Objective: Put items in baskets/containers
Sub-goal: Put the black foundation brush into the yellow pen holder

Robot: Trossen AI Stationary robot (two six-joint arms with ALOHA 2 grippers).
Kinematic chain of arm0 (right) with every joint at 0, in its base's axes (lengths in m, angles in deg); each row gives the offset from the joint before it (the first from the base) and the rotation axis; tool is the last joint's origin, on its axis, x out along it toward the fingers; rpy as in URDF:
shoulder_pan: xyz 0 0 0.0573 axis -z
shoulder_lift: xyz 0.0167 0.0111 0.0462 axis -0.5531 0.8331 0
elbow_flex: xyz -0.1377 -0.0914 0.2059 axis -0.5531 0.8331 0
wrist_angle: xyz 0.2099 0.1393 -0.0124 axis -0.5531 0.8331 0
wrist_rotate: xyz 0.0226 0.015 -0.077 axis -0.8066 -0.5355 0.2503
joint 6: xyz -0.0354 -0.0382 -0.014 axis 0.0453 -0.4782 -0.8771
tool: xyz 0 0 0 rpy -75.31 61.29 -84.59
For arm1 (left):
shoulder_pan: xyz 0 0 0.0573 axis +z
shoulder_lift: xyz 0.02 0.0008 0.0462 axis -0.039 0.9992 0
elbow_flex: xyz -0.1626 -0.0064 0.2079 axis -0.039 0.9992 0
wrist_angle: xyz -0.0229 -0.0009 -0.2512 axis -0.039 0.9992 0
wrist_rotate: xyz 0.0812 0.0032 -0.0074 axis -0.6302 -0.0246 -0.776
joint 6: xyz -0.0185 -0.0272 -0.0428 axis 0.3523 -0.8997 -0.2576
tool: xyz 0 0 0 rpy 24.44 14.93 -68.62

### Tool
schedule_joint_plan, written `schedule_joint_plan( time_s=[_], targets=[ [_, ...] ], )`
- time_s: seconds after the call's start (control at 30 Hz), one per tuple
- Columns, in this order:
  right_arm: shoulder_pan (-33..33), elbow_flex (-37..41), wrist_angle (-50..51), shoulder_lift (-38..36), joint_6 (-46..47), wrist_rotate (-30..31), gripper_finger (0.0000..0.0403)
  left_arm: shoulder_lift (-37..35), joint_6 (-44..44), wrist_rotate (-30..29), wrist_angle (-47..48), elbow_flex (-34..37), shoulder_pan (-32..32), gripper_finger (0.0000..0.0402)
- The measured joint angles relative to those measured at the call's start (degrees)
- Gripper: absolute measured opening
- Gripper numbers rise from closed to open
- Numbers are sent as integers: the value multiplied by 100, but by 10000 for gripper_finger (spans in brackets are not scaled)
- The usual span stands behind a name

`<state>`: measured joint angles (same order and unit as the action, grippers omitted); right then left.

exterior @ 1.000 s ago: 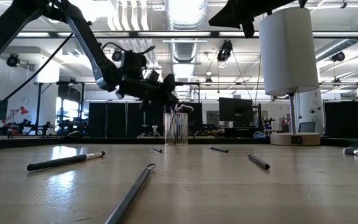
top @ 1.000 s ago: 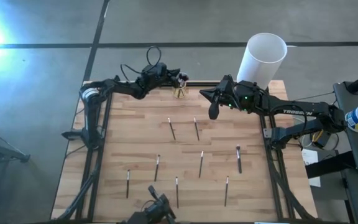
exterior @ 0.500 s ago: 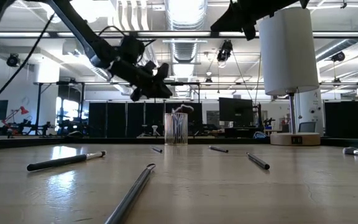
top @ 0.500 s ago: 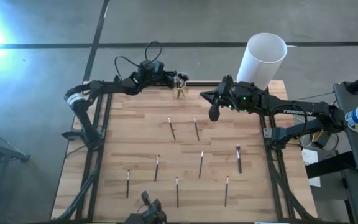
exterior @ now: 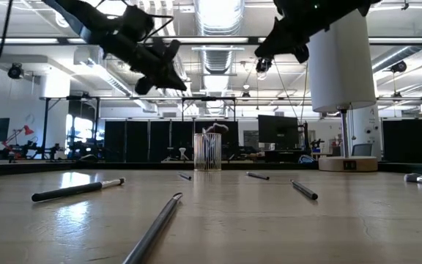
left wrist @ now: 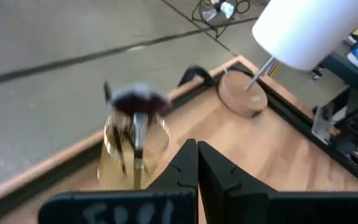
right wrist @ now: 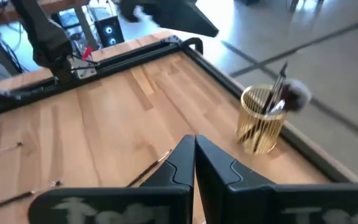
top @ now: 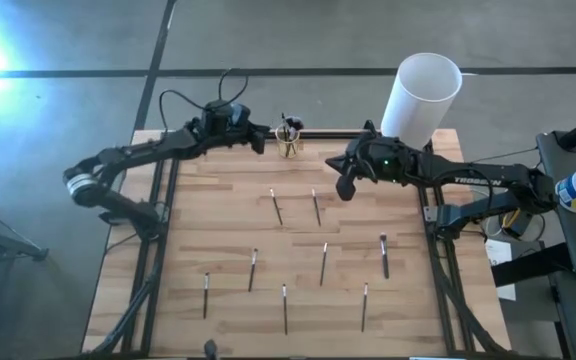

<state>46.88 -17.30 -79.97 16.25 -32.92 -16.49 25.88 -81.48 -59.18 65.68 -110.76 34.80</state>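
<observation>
High view shows the wooden worktop (top: 218,230) with a small gold wire cup (top: 288,146) standing at its far edge, near the middle, already holding a few makeup brushes, one with a big fluffy head (right wrist: 295,93). Eight more thin brushes lie scattered flat across the middle and near half of the worktop; the nearest to the cup are two side by side, one (top: 277,207) and its neighbour (top: 316,206). A tall white cylinder (top: 420,95) on a round wooden base (left wrist: 245,98) stands at the far right corner.

The left gripper (top: 255,139) hangs in the air just beside the cup, toward the far left corner, its fingers pressed together and holding nothing, as the left wrist view shows. The right gripper (top: 345,181) hovers above the far right part of the worktop, between the cup and the cylinder; its fingers are also pressed together and empty in the right wrist view.

Judging from this, a brush has just gone into the cup and the step in hand is going for another. The next move calls for one arm to travel to a loose brush, spread its fingers, come down over the thin handle and pinch it without rolling it away.
</observation>
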Motion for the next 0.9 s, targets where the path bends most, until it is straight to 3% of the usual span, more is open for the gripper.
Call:
schedule_joint_plan(
  time_s=[0.23, 0.37, 0.6, 0.77, 0.9],
  targets=[
    [-238, 951, -874, 7, 868, -120, 8, -752, -371, 218, -1115, 1513, -196, 0],
    [-471, 1303, -751, -53, 1501, -57, 8, -1213, -679, 501, -2089, 2453, -285, 0],
    [-1149, 1142, 1295, -260, 3331, 931, 8, -1973, -1071, 915, -2669, 3580, -304, 0],
    [-1659, 854, 3042, -300, 4785, 959, 8, -2371, -981, 1018, -2682, 3956, -312, 0],
    [-1976, 854, 3819, -369, 5756, 746, 8, -2501, -1001, 1028, -2678, 4093, -314, 0]
  ],
)
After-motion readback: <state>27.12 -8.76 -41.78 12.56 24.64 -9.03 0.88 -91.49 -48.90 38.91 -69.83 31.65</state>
